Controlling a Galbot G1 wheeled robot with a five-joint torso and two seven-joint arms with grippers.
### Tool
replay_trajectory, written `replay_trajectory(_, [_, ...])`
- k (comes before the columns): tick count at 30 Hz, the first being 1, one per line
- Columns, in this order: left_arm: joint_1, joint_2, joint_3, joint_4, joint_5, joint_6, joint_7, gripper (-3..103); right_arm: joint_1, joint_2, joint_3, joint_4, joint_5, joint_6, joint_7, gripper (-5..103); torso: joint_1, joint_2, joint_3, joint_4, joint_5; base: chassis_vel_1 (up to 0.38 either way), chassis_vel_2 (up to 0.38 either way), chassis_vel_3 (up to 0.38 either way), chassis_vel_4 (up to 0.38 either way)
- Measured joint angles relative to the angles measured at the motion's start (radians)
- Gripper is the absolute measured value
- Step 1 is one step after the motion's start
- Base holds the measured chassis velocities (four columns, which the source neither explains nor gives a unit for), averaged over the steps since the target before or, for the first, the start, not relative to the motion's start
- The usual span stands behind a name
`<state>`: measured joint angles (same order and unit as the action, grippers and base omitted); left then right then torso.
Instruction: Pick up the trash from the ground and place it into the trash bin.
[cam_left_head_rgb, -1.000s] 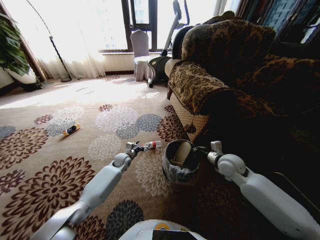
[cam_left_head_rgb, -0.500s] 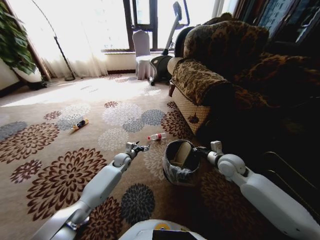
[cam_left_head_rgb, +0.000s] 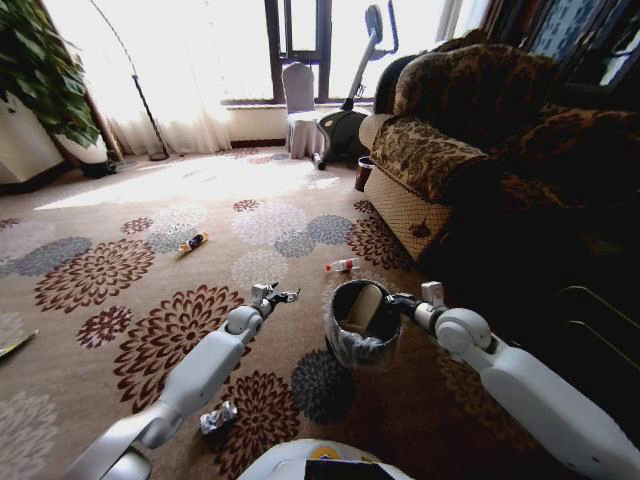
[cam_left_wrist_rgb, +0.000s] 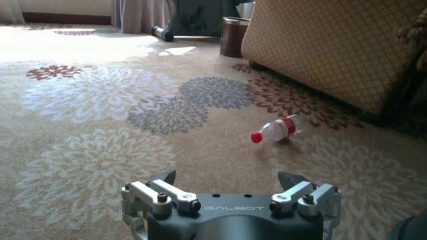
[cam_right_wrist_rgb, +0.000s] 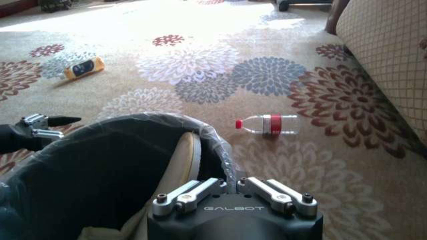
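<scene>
My right gripper (cam_left_head_rgb: 397, 300) is shut on the dark rim of the trash bin (cam_left_head_rgb: 352, 350), which has a grey-white bag liner and hangs just above the carpet. In the right wrist view the gripper (cam_right_wrist_rgb: 227, 186) pinches the bin's lined rim (cam_right_wrist_rgb: 153, 117). My left gripper (cam_left_head_rgb: 278, 295) hovers open and empty beside the bin; it shows as (cam_left_wrist_rgb: 227, 177). Trash lies on the carpet: a clear bottle (cam_left_head_rgb: 343, 265) (cam_left_wrist_rgb: 277, 130) (cam_right_wrist_rgb: 265, 124) with a red cap ahead of the bin, an orange-black tube (cam_left_head_rgb: 194, 241) (cam_right_wrist_rgb: 83, 68) farther left, and a crumpled silvery wad (cam_left_head_rgb: 218, 418) near my base.
A patterned sofa (cam_left_head_rgb: 440, 160) runs along the right. A small dark cylinder (cam_left_wrist_rgb: 233, 44) stands at its far end. An exercise bike (cam_left_head_rgb: 350, 110) and covered chair (cam_left_head_rgb: 300, 100) stand by the window, a plant (cam_left_head_rgb: 40, 70) at far left. A green scrap (cam_left_head_rgb: 15, 345) lies at the left edge.
The whole head view has shifted, so the camera moved: bottle and tube now sit farther off and to the right, and the silvery wad came into view. Both arms keep their pose.
</scene>
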<state>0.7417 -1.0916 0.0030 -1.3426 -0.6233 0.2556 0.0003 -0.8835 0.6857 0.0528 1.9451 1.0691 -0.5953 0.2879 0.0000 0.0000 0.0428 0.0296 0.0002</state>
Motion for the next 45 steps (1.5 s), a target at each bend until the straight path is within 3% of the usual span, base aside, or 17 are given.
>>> replay_trajectory(8, [0.000,-0.002,0.001,0.000,0.000,0.000,0.001,100,0.000,-0.001,0.000,-0.001,-0.001,0.000,0.001,2,0.000,0.000,0.000,-0.0023,-0.0003,-0.055,-0.005,0.038,-0.006])
replay_trajectory(14, [0.006,-0.001,-0.003,-0.009,0.000,0.000,0.000,100,-0.028,0.005,0.024,0.016,-0.012,0.004,0.005,2,0.000,0.000,0.000,-0.0013,-0.0005,-0.014,-0.006,0.008,0.001])
replay_trajectory(22, [0.156,0.034,-0.095,-0.219,0.014,0.000,-0.044,100,-0.283,0.069,0.246,0.187,-0.126,0.073,0.049,2,0.000,0.000,0.000,-0.0010,0.0002,0.000,0.000,0.000,0.000])
replay_trajectory(25, [0.175,0.039,-0.107,-0.244,0.014,0.000,-0.047,100,-0.334,0.082,0.290,0.222,-0.148,0.087,0.057,2,0.000,0.000,0.000,-0.0013,-0.0011,0.000,0.000,0.000,0.000])
replay_trajectory(31, [0.265,0.067,-0.168,-0.374,0.013,-0.001,-0.067,100,-0.487,0.120,0.422,0.324,-0.216,0.128,0.084,2,0.000,0.000,0.000,-0.0011,-0.0004,0.000,0.000,0.000,0.000])
replay_trajectory(34, [0.339,0.091,-0.220,-0.482,0.012,-0.003,-0.084,100,-0.594,0.147,0.515,0.395,-0.264,0.156,0.103,2,0.000,0.000,0.000,-0.0015,-0.0007,0.000,0.000,0.000,0.000])
replay_trajectory(37, [0.356,0.096,-0.231,-0.507,0.012,-0.003,-0.088,100,-0.605,0.149,0.525,0.403,-0.270,0.159,0.105,2,0.000,0.000,0.000,-0.0015,-0.0007,0.000,0.000,0.000,0.000])
replay_trajectory(39, [0.455,0.126,-0.297,-0.647,0.011,-0.005,-0.109,100,-0.616,0.152,0.533,0.409,-0.274,0.162,0.107,2,0.000,0.000,0.000,-0.0008,-0.0002,0.000,0.000,0.000,0.000])
replay_trajectory(42, [0.501,0.140,-0.327,-0.713,0.010,-0.006,-0.120,100,-0.617,0.148,0.539,0.409,-0.269,0.161,0.107,2,0.000,0.000,0.000,-0.0009,-0.0001,0.000,0.000,0.000,0.000])
replay_trajectory(45, [0.547,0.154,-0.357,-0.778,0.009,-0.008,-0.130,100,-0.583,0.071,0.555,0.336,-0.159,0.102,0.111,2,0.000,0.000,0.000,-0.0008,0.0002,0.000,0.000,0.000,0.000])
